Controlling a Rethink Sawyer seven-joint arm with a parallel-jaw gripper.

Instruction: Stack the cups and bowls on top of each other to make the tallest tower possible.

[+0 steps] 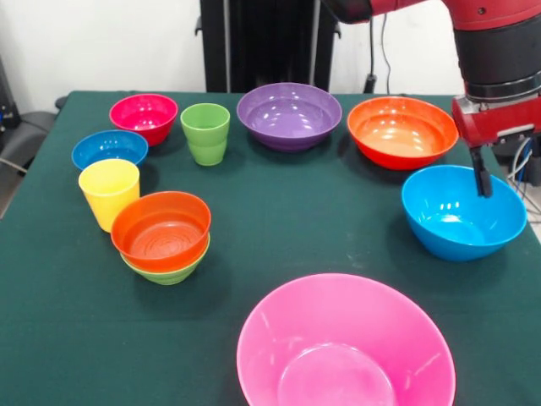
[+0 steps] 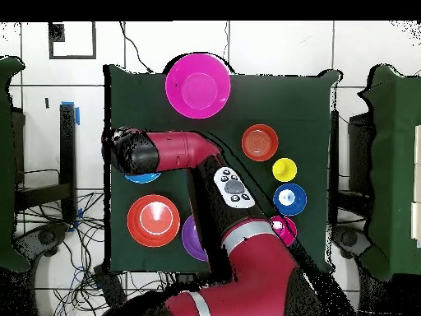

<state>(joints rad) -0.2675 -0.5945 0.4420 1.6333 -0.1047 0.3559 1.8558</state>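
Note:
My gripper (image 1: 482, 176) reaches down at the far rim of the large light blue bowl (image 1: 463, 213), which sits at the right; in the overhead view the arm covers all but a sliver of it (image 2: 145, 176). The tower (image 1: 162, 233) is the small orange-red bowl (image 2: 260, 141) nested in the small light green bowl (image 1: 169, 272), at the left. The yellow cup (image 1: 109, 193) stands beside it. The light green cup (image 1: 205, 133), the magenta-red bowl (image 1: 144, 114), the dark blue bowl (image 1: 109, 149), the purple bowl (image 1: 289, 114) and the large orange bowl (image 1: 402, 131) stand along the far side.
The large pink bowl (image 1: 345, 347) sits at the near edge, also seen in the overhead view (image 2: 197, 84). The green tablecloth (image 1: 279, 220) is bare between the bowls. The table's right edge runs just to the right of the light blue bowl.

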